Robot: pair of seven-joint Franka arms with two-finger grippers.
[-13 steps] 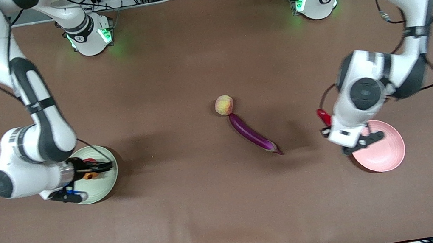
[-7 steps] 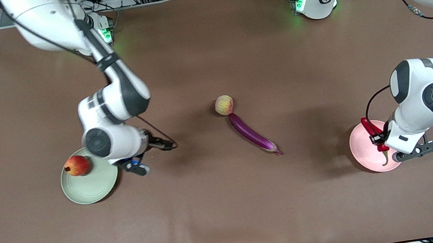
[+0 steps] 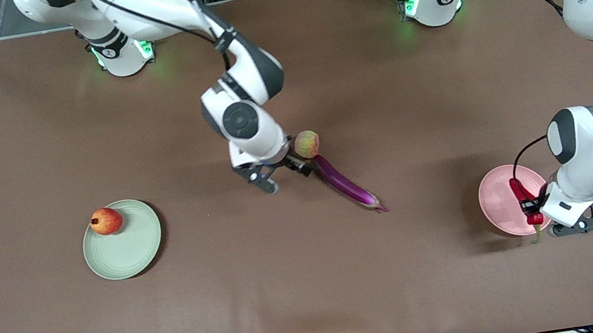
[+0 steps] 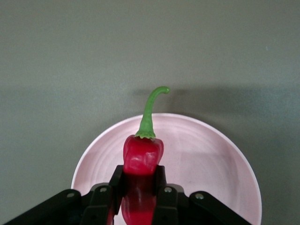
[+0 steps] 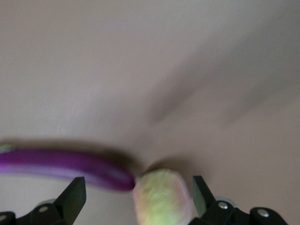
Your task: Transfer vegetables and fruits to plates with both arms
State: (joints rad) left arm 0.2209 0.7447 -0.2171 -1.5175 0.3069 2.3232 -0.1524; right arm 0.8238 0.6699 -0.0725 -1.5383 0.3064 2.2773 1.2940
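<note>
1. Left gripper [image 3: 532, 211]: clamped on the red chili pepper [image 3: 523, 198] and poised over the pink plate [image 3: 498, 201], above the plate's rim at about 4 o'clock. The left wrist view shows the black fingers [image 4: 161, 192] pinching the pepper [image 4: 142, 161] across its body, with the green stem reaching out past the plate [image 4: 211, 159] edge over the brown table [image 3: 291, 285].
2. Pink plate: lies at the left arm's end of the table and is the nearest of the task's things to the front camera.
3. Green plate [image 3: 129, 247]: lies at the right arm's end of the table. The pomegranate-like fruit [image 3: 106, 221] rests on it near the rim at about 10 o'clock, its small crown turned outward.
4. Eggplant [image 3: 343, 184]: lies on the table near its middle, set on a diagonal from about 11 o'clock to about 5 o'clock, with the capped stem end nearer the front camera.
5. Right gripper [image 3: 296, 162]: spread wide and holding nothing, low over the spot where the eggplant's blunt tip meets the peach [image 3: 306, 144]. In the right wrist view the peach [image 5: 161, 197] sits between the two parted fingers [image 5: 75, 197], with the eggplant [image 5: 65, 164] running off to one side.
6. Peach: rests on the table touching the eggplant's blunt tip, at the eggplant's 11 o'clock end, farther from the front camera than the eggplant.
</note>
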